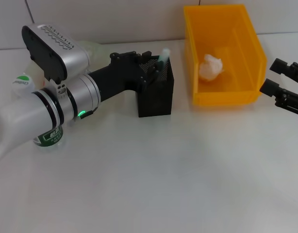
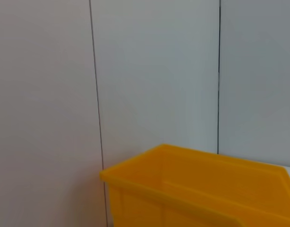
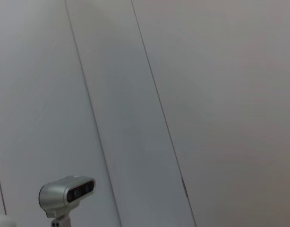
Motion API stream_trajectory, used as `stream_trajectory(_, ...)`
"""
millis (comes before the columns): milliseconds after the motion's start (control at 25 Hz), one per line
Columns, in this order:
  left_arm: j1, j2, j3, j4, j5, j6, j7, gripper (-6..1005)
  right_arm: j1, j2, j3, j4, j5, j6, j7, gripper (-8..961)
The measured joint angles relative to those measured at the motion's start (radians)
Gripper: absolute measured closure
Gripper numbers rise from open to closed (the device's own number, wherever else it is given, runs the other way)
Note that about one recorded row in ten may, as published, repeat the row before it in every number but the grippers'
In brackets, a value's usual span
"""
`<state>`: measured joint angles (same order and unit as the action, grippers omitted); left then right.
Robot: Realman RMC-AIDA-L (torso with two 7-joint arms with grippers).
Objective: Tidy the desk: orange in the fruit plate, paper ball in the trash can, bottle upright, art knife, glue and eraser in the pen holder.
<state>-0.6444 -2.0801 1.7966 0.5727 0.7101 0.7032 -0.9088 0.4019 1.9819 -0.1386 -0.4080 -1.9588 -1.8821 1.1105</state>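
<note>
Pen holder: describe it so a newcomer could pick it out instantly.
Start at the bright yellow trash can at the back of the white desk; the pen holder stands just to its left. It is a black square mesh cup with a pale green-tipped stick poking out, and the left gripper reaches over its rim. Its neighbour is solid yellow plastic; this one is dark see-through mesh.

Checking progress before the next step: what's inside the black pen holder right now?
In the head view the left gripper is at the pen holder, with a pale green stick poking above its rim. The mesh walls and the gripper cover the rest, so the eraser or knife can't be confirmed.
</note>
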Motion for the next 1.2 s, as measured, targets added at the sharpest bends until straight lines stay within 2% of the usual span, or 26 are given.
stream_trajectory(40,0.000,0.000,0.000,0.002,0.000,0.001,0.000,797,0.001,0.000,-0.002,0.000,0.000,0.000,0.000,124)
stream_trajectory(280,0.009,0.000,0.001,0.021,0.000,0.031,-0.002,597,-0.001,0.000,-0.003,0.000,0.003,0.000,0.000,124)
stream_trajectory(400,0.020,0.001,0.000,0.034,0.003,0.069,-0.017,445,-0.004,-0.004,-0.003,0.000,0.006,-0.003,0.008,124)
stream_trajectory(480,0.062,0.019,-0.034,0.066,0.055,0.239,-0.105,376,-0.001,-0.011,-0.003,-0.002,0.004,-0.007,0.022,124)
stream_trajectory(560,0.088,0.028,-0.084,0.083,0.120,0.333,-0.143,342,0.002,-0.025,-0.030,-0.025,-0.008,-0.011,0.053,124)
stream_trajectory(640,0.088,0.028,-0.084,0.083,0.120,0.333,-0.143,306,0.003,-0.029,-0.045,-0.034,-0.010,-0.012,0.065,124)
stream_trajectory(680,0.115,0.051,-0.168,0.094,0.241,0.474,-0.202,289,0.002,-0.033,-0.066,-0.047,-0.012,-0.019,0.076,124)
stream_trajectory(760,0.127,0.070,-0.259,0.087,0.378,0.637,-0.251,254,-0.003,-0.039,-0.134,-0.084,-0.013,-0.061,0.083,124)
stream_trajectory(800,0.127,0.070,-0.259,0.087,0.378,0.637,-0.251,236,-0.003,-0.039,-0.134,-0.084,-0.013,-0.061,0.083,124)
stream_trajectory(840,0.132,0.074,-0.295,0.085,0.429,0.695,-0.260,219,-0.004,-0.039,-0.161,-0.097,-0.014,-0.074,0.083,124)
stream_trajectory(880,0.158,0.079,-0.355,0.090,0.543,0.791,-0.279,218,-0.005,-0.039,-0.199,-0.112,-0.014,-0.086,0.083,124)
stream_trajectory(960,0.175,0.079,-0.369,0.095,0.587,0.810,-0.289,215,-0.006,-0.036,-0.310,-0.136,-0.032,-0.101,0.086,124)
stream_trajectory(1040,0.192,0.077,-0.380,0.098,0.613,0.816,-0.295,212,-0.006,-0.031,-0.339,-0.139,-0.043,-0.099,0.086,124)
stream_trajectory(1080,0.192,0.077,-0.380,0.098,0.613,0.816,-0.295,212,-0.004,-0.024,-0.363,-0.139,-0.055,-0.090,0.083,124)
stream_trajectory(1120,0.237,0.060,-0.388,0.091,0.689,0.777,-0.290,212,-0.002,-0.016,-0.375,-0.139,-0.063,-0.080,0.077,124)
stream_trajectory(1160,0.245,0.056,-0.389,0.089,0.725,0.758,-0.291,212,-0.001,0.007,-0.388,-0.141,-0.074,-0.060,0.049,124)
stream_trajectory(1200,0.245,0.056,-0.389,0.089,0.725,0.758,-0.291,212,-0.001,0.007,-0.388,-0.141,-0.074,-0.060,0.049,124)
